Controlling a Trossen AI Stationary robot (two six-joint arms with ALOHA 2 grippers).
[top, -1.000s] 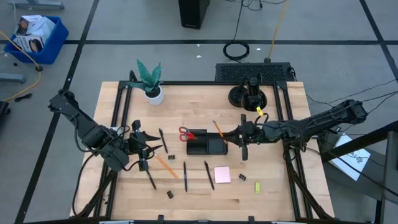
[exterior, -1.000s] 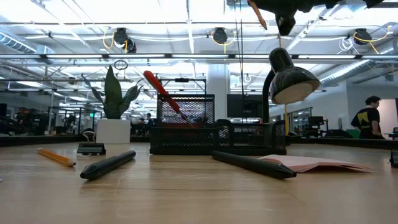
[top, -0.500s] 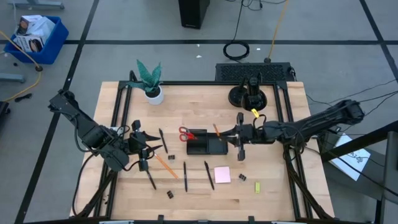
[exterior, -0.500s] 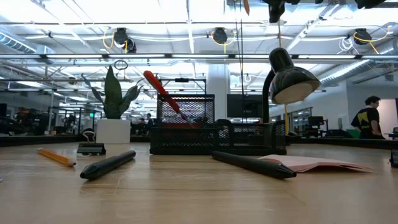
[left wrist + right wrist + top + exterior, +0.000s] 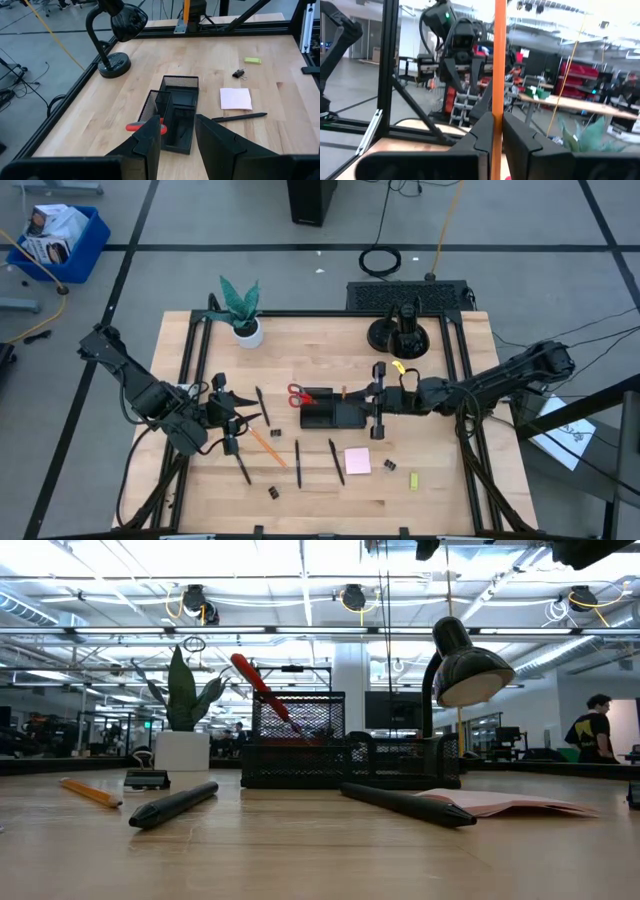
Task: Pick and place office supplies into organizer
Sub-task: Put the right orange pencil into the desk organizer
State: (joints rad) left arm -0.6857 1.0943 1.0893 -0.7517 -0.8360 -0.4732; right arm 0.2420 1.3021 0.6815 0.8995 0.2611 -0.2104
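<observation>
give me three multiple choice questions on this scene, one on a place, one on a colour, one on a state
1. Where are the scissors?
A. in the organizer's left end
B. beside the plant
C. under the lamp

2. What colour is the pencil in the right gripper?
A. green
B. orange
C. black

3. What is the left gripper doing?
A. holding a pen
B. pressing the sticky pad
C. open, holding nothing

Answers:
1. A, the red handles stick out of the tray's left end in the high view.
2. B, the right wrist view shows an orange shaft between the fingers.
3. C, the left wrist view shows its fingers apart with nothing between them.
</observation>
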